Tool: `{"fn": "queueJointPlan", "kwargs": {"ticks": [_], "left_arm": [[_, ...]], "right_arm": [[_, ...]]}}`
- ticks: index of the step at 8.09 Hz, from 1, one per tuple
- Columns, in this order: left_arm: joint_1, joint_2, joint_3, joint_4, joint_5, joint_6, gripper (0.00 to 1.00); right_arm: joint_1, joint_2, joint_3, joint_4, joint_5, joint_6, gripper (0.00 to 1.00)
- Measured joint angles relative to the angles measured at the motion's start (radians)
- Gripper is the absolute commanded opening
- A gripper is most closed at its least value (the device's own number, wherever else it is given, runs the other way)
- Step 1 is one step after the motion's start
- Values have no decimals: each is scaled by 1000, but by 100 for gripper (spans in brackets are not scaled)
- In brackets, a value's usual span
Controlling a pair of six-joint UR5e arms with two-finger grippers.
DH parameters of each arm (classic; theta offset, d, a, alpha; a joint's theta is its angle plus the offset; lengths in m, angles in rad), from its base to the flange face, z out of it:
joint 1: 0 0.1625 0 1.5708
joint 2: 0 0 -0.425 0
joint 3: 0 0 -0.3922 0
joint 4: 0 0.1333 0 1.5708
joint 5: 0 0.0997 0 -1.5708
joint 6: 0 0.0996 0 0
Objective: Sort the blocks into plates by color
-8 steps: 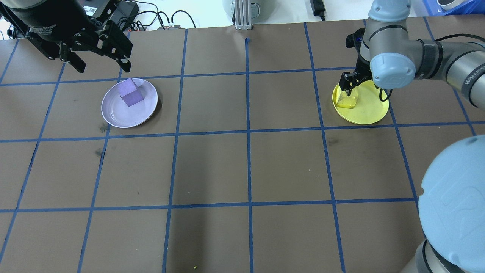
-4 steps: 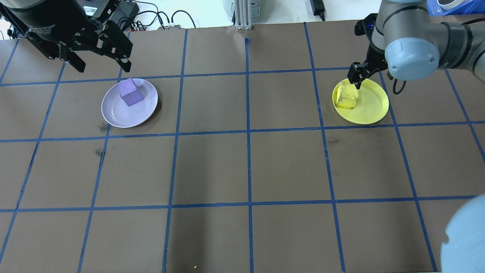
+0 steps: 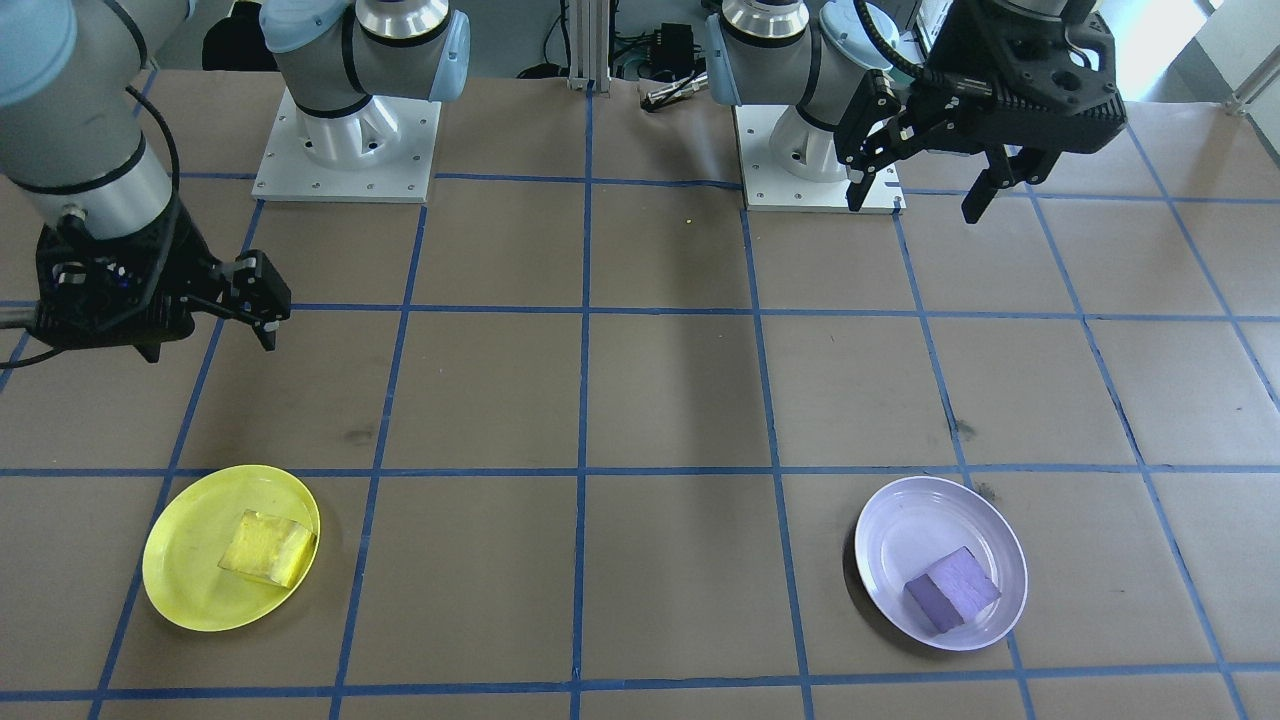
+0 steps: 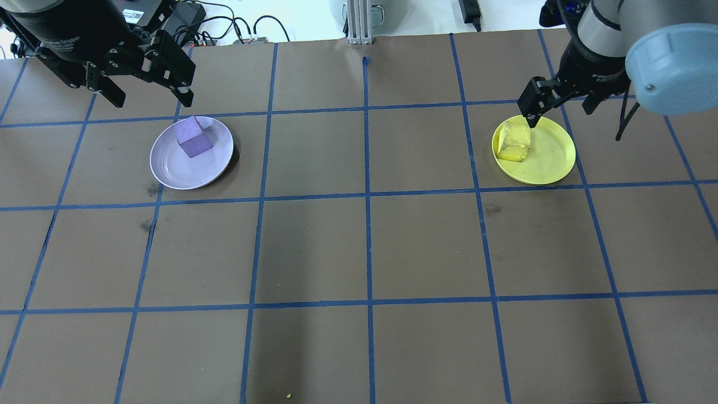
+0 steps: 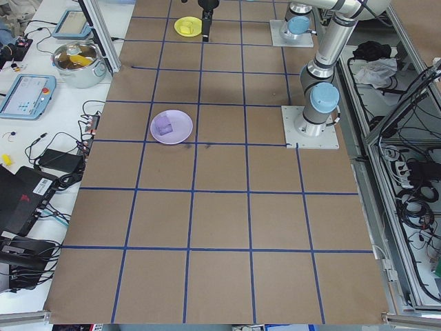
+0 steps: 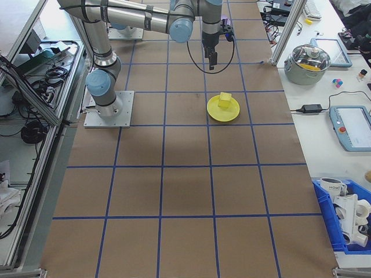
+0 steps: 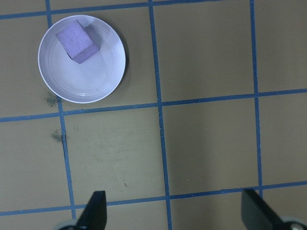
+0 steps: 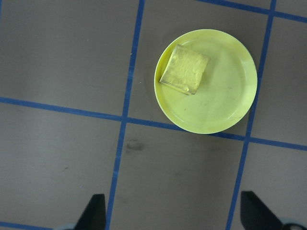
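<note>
The yellow block [image 4: 515, 143] lies in the yellow plate [image 4: 549, 163] at the far right, toward its left rim. My right gripper [image 4: 558, 109] hangs open above the plate's far edge, holding nothing; its wrist view looks down on block [image 8: 184, 69] and plate [image 8: 225, 105]. The purple block [image 4: 193, 136] rests in the lavender plate [image 4: 174, 171] at the far left. My left gripper [image 4: 152, 95] is open and empty, high above the plate's far side. In the front view the right gripper [image 3: 210, 335] and left gripper [image 3: 915, 195] both stand well above the table.
Brown table paper carries a blue tape grid [image 4: 367, 193]. Cables and a power brick [image 4: 185, 17] lie past the far edge. A metal pot [image 6: 312, 61] and tablets sit on the side bench. The arm bases [image 3: 345, 150] are bolted at the robot's side.
My right gripper has lifted off the yellow block and drawn back up and to the right; the block stays in the yellow plate. The left arm has not moved.
</note>
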Motion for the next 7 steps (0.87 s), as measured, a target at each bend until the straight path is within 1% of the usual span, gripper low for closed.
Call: {"fn": "queueJointPlan", "kwargs": {"ticks": [1, 2, 4, 7], "left_arm": [[0, 0, 0, 0, -1, 0, 100], [0, 0, 0, 0, -2, -1, 100], [0, 1, -1, 0, -3, -1, 100], [-1, 3, -2, 1, -3, -1, 100]], "right_arm": [[13, -39, 1, 48, 29, 1, 100], [43, -65, 3, 78, 41, 5, 100], [93, -84, 12, 96, 43, 29, 100], [104, -88, 15, 101, 47, 33, 100]]}}
